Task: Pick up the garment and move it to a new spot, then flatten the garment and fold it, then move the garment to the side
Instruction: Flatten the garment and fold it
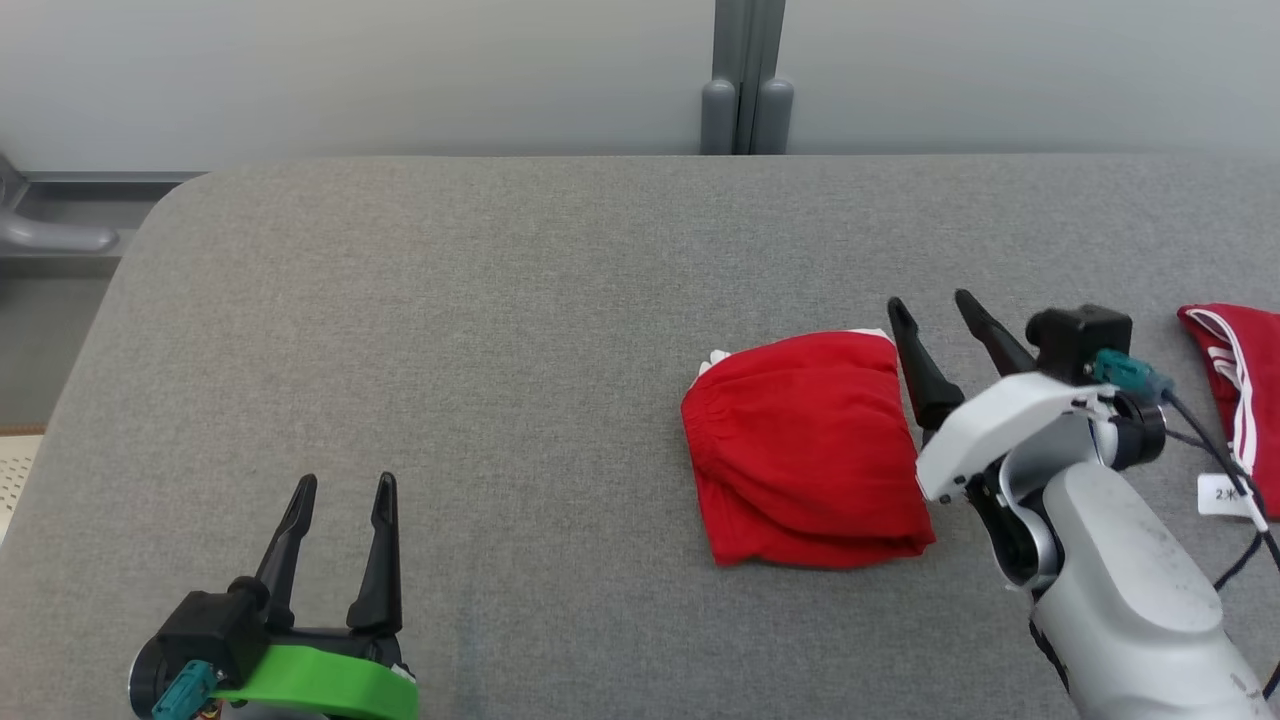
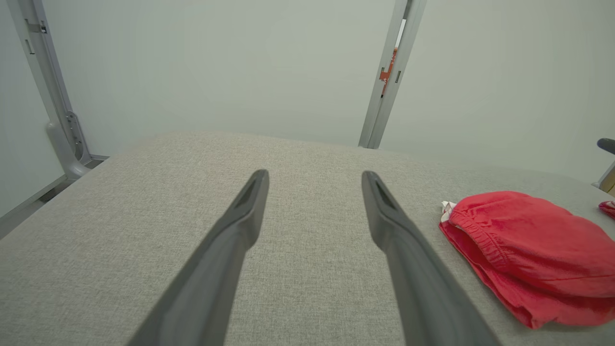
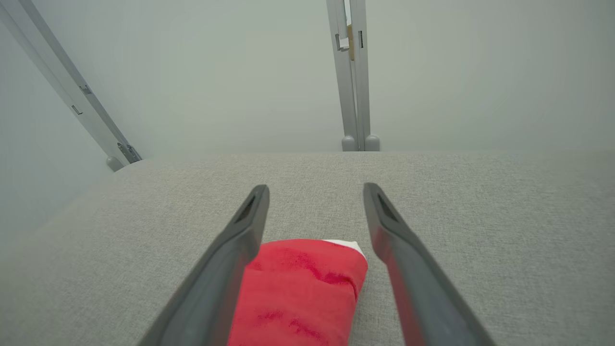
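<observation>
Head view: the folded red garment (image 1: 805,450) lies on the grey table (image 1: 500,300), four o'clock of centre. The right gripper (image 1: 928,302) sits just off its three o'clock edge, fingers spread, gripping nothing. The left gripper (image 1: 345,482) is down at seven o'clock, spread wide and empty. Left wrist view: fingers parted, garment at four o'clock. Right wrist view: fingers apart, garment low between them at six o'clock.

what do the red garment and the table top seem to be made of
Garment: soft red knit, probably cotton jersey, with a matte finish. It folds limply and shows a gathered elastic band and a white edge.
Table top: grey woven fabric cover, matte, with a fine heathered weave. The rounded corner suggests padding underneath, but that is a guess.
</observation>
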### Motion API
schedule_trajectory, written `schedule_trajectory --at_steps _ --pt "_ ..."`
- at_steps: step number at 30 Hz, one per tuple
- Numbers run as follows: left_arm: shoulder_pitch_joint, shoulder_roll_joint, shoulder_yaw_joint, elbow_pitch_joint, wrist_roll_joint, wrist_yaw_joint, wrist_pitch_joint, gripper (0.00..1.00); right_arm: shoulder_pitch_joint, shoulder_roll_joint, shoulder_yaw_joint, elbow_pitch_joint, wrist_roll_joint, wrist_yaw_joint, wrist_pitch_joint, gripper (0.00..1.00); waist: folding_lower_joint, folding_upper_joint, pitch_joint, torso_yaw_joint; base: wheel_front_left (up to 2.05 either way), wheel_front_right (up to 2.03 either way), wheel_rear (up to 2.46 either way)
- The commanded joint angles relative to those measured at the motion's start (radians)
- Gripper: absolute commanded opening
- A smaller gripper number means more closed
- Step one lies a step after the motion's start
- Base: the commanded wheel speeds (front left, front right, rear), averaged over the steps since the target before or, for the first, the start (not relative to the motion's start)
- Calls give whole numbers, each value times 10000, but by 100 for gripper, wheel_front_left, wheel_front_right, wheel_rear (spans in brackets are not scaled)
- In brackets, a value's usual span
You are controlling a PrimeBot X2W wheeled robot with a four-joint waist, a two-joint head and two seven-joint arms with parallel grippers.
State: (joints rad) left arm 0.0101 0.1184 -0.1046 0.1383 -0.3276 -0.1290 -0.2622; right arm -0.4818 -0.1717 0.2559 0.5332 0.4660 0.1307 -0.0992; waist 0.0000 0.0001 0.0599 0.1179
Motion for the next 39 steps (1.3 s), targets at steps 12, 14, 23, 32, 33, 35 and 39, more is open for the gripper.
schedule_trajectory --at_steps 12,14,23,32,33,35,39 --pt "-286 72 -143 -6 -15 -26 -29 100 1945 1169 -742 -1191 -3189 -4 -908 0 0 -1 278 -38 0 0 0" --pt "-310 91 -147 -1 -38 -26 -29 100 1780 1180 -472 -1168 -3241 -4 -890 0 0 -1 329 21 0 0 0" --pt "-511 104 -179 25 -104 -26 -29 100 741 1206 269 468 -2891 -4 -1254 0 0 -1 636 357 0 0 0" --pt "-726 63 -339 124 -152 -27 -29 100 520 1202 1730 3003 -2266 -2 -1477 0 0 -1 901 775 0 0 0" --pt "-725 80 -323 129 -154 -27 -29 100 521 1201 1911 3150 -2178 -2 -1507 0 0 -1 918 793 0 0 0" --pt "-700 90 -292 115 -148 -27 -29 100 554 1204 2207 3350 -2037 -1 -1536 0 0 -1 933 802 0 0 0" --pt "-566 83 -169 89 -82 -27 -29 100 618 1215 2268 3300 -1988 -1 -1621 0 0 -1 850 717 0 0 0"
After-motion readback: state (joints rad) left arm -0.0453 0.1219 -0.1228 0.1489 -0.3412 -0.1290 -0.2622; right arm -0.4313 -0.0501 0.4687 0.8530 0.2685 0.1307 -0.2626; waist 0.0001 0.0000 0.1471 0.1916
